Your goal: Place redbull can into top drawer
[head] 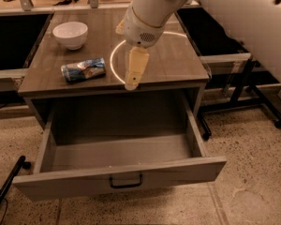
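Note:
The redbull can (83,70) lies on its side on the wooden tabletop (178,64), left of centre, blue and silver and dented. The top drawer (117,179) is pulled fully open below the tabletop and is empty, with a dark bar handle (126,181) on its front panel. My gripper (132,82) hangs from the white arm over the tabletop's front edge, right of the can and apart from it, holding nothing.
A white bowl (70,34) stands at the back left of the tabletop. A white ring mark (113,62) is on the tabletop. Black metal stand legs (253,95) are to the right, and a dark bar (7,186) lies on the speckled floor at the left.

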